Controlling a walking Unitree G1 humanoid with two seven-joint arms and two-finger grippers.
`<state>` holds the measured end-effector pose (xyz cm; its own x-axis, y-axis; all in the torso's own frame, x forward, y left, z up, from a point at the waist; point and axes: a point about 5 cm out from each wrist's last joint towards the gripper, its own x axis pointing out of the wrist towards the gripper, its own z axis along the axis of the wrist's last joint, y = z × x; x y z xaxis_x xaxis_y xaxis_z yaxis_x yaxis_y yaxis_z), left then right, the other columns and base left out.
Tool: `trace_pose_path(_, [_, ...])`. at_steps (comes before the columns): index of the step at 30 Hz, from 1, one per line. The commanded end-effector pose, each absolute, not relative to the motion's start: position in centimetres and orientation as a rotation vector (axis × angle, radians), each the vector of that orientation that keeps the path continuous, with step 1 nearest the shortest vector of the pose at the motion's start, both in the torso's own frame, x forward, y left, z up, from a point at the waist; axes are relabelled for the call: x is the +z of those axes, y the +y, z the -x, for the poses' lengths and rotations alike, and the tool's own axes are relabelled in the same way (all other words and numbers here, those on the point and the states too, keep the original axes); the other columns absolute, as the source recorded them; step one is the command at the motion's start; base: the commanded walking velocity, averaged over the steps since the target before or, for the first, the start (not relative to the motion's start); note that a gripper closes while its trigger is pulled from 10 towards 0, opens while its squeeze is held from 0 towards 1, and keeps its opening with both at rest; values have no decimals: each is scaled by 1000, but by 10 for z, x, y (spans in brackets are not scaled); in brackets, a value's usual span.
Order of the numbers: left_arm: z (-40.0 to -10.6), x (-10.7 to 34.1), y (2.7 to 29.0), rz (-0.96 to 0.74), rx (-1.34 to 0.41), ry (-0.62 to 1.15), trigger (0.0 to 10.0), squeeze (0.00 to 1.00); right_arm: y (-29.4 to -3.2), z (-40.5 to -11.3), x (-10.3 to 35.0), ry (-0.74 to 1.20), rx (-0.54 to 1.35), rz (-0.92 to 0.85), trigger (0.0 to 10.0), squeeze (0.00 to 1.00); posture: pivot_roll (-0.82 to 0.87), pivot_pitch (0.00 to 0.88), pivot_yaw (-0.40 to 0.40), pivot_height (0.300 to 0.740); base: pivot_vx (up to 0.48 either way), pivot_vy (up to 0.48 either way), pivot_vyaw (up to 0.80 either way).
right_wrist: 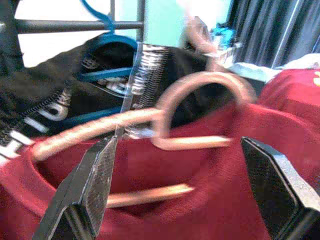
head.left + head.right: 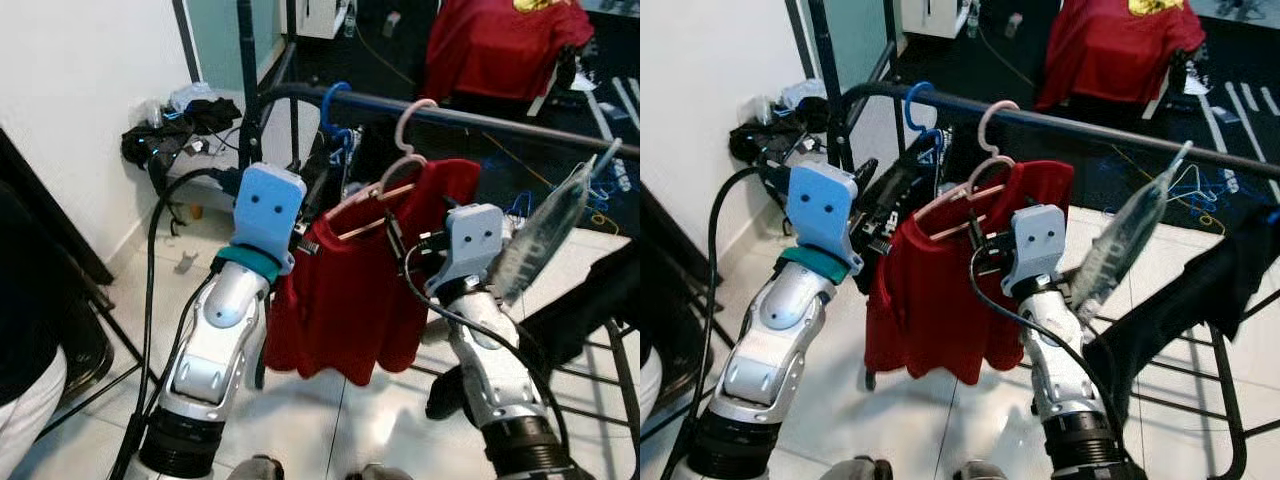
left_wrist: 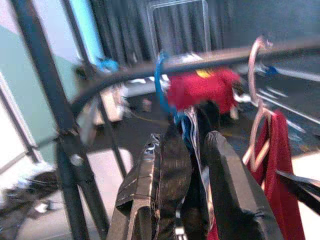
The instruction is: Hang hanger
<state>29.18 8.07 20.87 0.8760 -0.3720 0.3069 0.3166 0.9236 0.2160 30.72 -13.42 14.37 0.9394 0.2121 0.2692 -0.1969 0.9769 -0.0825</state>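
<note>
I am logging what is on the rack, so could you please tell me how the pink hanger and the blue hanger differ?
1. The pink hanger carries a red shirt; the blue hanger carries a dark garment.
2. The pink hanger hangs before the open right tool; the blue hanger hangs by the left tool, nearer the rack's bend.

Both hook over the same dark rail.

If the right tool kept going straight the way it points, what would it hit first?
Most likely the pink hanger and the red shirt on it: both lie dead ahead between the open fingers of the right tool. Depth is unclear, but they look close.
</note>
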Motion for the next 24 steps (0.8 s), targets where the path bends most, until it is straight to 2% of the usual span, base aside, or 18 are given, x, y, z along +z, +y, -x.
trace_pose_path(1, [-291, 207, 77, -147, -384, -339, 10000, 0, -139, -307, 139, -259, 195, 59, 10000, 0, -48, 0, 36, 740, 439, 0, 0])
trace_pose_path(5, [-287, 206, 77, -172, -468, -320, 10000, 0, -138, -307, 140, -264, 198, 65, 10000, 0, -47, 0, 36, 740, 0, 0, 0])
trace_pose_path(8, [-275, 205, 88, -250, -568, -289, 10000, 0, -139, -306, 141, -270, 198, 70, 10000, 0, -49, 0, 36, 740, 0, 0, 0])
trace_pose_path(15, [-271, 207, 92, -277, -584, -282, 10000, 0, -139, -304, 140, -271, 192, 69, 10000, 0, -45, 0, 36, 740, 0, 0, 0])
trace_pose_path(16, [-270, 206, 92, -307, -592, -283, 10000, 169, -138, -303, 139, -269, 190, 66, 10000, 0, -44, 0, 33, 740, 0, 0, 0])
trace_pose_path(18, [-270, 206, 91, -322, -598, -281, 10000, 169, -137, -302, 138, -267, 189, 62, 10000, 0, -44, 0, 33, 740, 0, 0, 0])
trace_pose_path(19, [-270, 206, 91, -327, -602, -279, 10000, 1000, -136, -301, 138, -266, 189, 59, 10000, 0, -44, 0, 33, 740, 0, 0, 0])
trace_pose_path(24, [-270, 209, 89, -323, -605, -283, 10000, 1000, -135, -300, 136, -263, 187, 55, 10000, 0, -46, 2, 34, 740, 0, 0, 0])
